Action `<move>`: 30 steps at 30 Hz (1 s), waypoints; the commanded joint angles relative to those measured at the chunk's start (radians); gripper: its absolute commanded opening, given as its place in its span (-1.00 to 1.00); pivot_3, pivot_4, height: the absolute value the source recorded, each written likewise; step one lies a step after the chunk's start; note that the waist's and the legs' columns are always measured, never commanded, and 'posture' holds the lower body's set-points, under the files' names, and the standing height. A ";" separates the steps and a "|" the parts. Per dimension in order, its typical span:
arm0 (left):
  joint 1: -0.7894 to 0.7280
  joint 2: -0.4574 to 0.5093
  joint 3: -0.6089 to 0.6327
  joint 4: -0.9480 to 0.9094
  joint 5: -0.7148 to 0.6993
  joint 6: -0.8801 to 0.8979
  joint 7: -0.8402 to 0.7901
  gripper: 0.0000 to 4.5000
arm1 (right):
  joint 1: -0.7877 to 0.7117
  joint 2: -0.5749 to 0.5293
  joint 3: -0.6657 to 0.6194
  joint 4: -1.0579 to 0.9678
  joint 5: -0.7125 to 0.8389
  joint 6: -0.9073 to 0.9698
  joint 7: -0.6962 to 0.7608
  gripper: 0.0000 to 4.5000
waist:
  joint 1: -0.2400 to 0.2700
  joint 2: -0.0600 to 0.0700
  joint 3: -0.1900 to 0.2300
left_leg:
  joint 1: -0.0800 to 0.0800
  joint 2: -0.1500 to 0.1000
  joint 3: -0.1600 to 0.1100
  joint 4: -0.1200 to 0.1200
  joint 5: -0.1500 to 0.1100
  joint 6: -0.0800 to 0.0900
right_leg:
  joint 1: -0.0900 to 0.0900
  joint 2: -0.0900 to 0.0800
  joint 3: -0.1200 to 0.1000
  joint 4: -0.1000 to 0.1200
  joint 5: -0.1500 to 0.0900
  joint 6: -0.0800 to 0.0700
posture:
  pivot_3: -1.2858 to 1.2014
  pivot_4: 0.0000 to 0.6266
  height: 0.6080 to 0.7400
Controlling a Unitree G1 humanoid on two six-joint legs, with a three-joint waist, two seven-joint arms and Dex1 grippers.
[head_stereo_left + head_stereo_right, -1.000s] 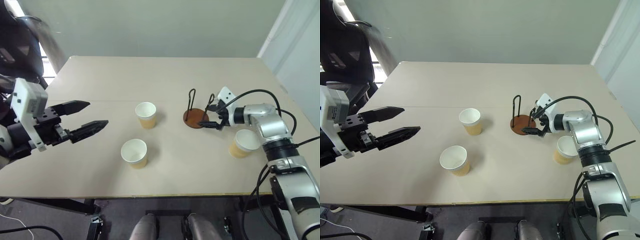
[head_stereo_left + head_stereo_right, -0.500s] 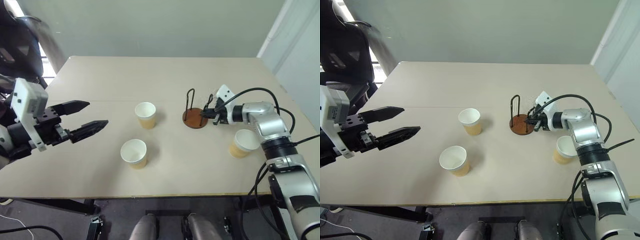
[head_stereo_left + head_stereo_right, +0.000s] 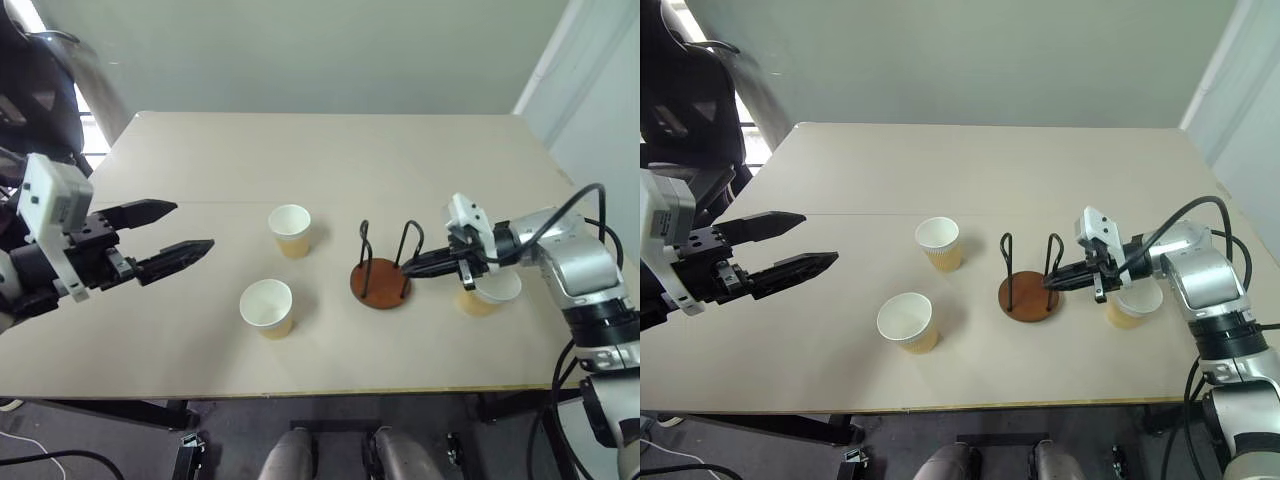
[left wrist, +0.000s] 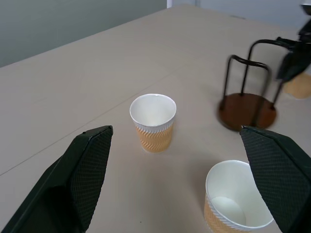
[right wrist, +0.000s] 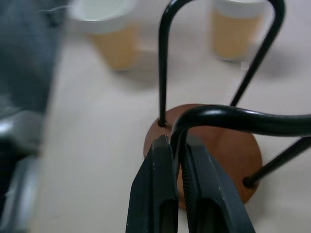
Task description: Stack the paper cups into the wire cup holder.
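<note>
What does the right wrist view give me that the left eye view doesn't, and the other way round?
Right wrist view: a close look at the grip, with the right gripper shut on one black loop of the wire cup holder.
Left eye view: the left gripper open above the table, and the third paper cup just behind the right gripper's wrist.
Both: the holder upright and empty, and two paper cups standing upright apart from it.
</note>
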 commanded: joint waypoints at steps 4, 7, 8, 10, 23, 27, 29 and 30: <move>-0.022 0.016 0.002 -0.010 -0.008 -0.006 -0.004 1.00 | 0.090 -0.020 0.022 -0.174 0.063 0.017 0.013 -0.99 | -0.003 0.000 0.000 | 0.001 0.003 0.000 0.001 0.000 0.001 | 0.001 0.004 0.001 0.000 -0.002 -0.004 | 0.03 -0.52 1.00; -0.023 0.019 0.000 -0.009 -0.009 -0.004 -0.006 1.00 | 0.111 -0.016 0.036 -0.191 0.053 -0.003 -0.005 -0.99 | -0.003 0.000 0.000 | 0.001 0.006 0.001 0.004 0.001 0.001 | 0.001 0.006 0.002 0.001 -0.003 -0.005 | 0.03 -0.52 1.00; -0.024 0.020 -0.002 -0.008 -0.009 -0.003 -0.006 1.00 | 0.115 -0.013 0.040 -0.194 0.052 -0.008 -0.012 -0.99 | -0.004 0.000 0.000 | 0.001 0.006 0.001 0.004 0.001 0.001 | 0.001 0.007 0.002 0.001 -0.003 -0.006 | 0.03 -0.52 1.00; -0.025 0.022 -0.004 -0.007 -0.009 -0.004 -0.007 1.00 | 0.119 0.000 0.052 -0.189 0.034 -0.030 -0.037 -0.99 | -0.005 -0.001 0.000 | 0.001 0.006 0.002 0.005 0.001 0.002 | 0.001 0.007 0.003 0.001 -0.004 -0.009 | 0.03 -0.52 1.00; -0.062 0.032 -0.045 0.022 0.015 -0.019 -0.016 1.00 | 0.145 -0.014 0.129 -0.254 0.012 -0.043 -0.058 -0.99 | -0.005 -0.002 0.000 | 0.001 0.007 0.003 0.006 0.000 0.004 | 0.002 0.008 0.004 0.001 -0.004 -0.010 | 0.03 -0.52 1.00; -0.075 0.035 -0.053 0.031 0.025 -0.022 -0.021 1.00 | 0.145 -0.035 0.149 -0.231 -0.030 -0.073 -0.058 -0.76 | -0.005 -0.003 -0.001 | 0.001 0.007 0.004 0.007 0.000 0.004 | 0.002 0.008 0.004 0.001 -0.004 -0.010 | 0.03 -0.52 1.00; -0.078 0.033 -0.054 0.032 0.026 -0.021 -0.022 1.00 | 0.144 -0.046 0.156 -0.217 -0.044 -0.093 -0.049 -0.53 | -0.005 -0.003 0.000 | 0.001 0.008 0.004 0.007 0.000 0.004 | 0.001 0.008 0.004 0.001 -0.004 -0.010 | 0.03 -0.52 1.00; -0.079 0.033 -0.055 0.032 0.026 -0.020 -0.022 1.00 | 0.143 -0.049 0.157 -0.211 -0.052 -0.103 -0.049 -0.40 | -0.005 -0.003 0.000 | 0.001 0.008 0.004 0.007 0.000 0.004 | 0.001 0.008 0.004 0.001 -0.004 -0.010 | 0.03 -0.52 1.00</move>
